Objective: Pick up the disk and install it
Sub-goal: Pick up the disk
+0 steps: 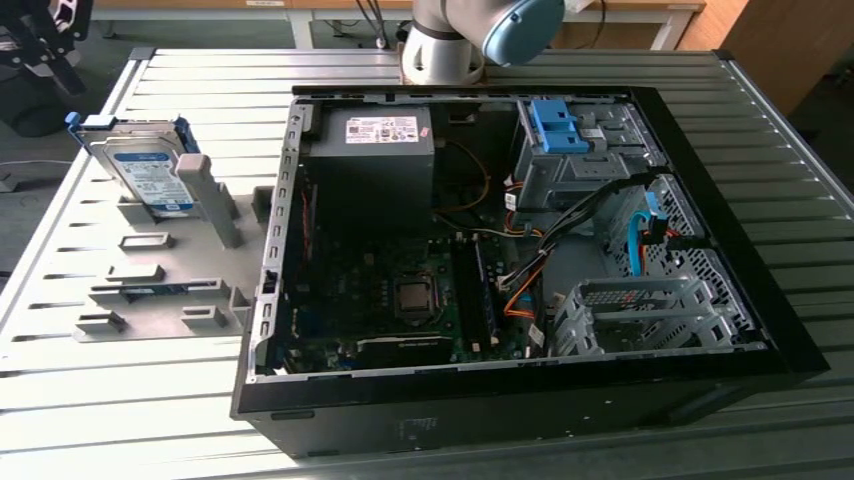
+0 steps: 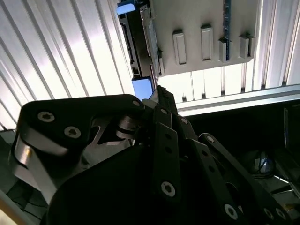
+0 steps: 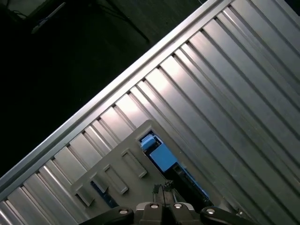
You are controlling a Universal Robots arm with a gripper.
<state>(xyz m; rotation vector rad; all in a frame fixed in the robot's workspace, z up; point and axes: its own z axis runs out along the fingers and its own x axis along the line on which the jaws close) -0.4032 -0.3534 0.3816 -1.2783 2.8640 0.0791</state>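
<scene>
Exterior view. Rack [image 1: 160, 300]: grey slotted stand on a ribbed metal table [image 1: 134, 420]. Disk [image 1: 140, 165]: upright on edge in the rack's far slot, label facing out, blue bracket around it. Computer case [image 1: 534, 410]: open, just beside the rack on the exterior view's right. Arm [image 1: 447, 45]: base segment beyond the case, well apart from the rack.

Second wrist view. Gripper [image 2: 160, 91]: black fingers closed tip to tip, nothing between them, hovering over the rack [image 2: 201, 14] near one blue end of the disk [image 2: 136, 42], not touching it.

First wrist view. Gripper [image 3: 162, 188]: fingertips together, empty. Disk [image 3: 161, 157]: seated at the rack's [image 3: 140, 131] edge, blue bracket showing.
</scene>
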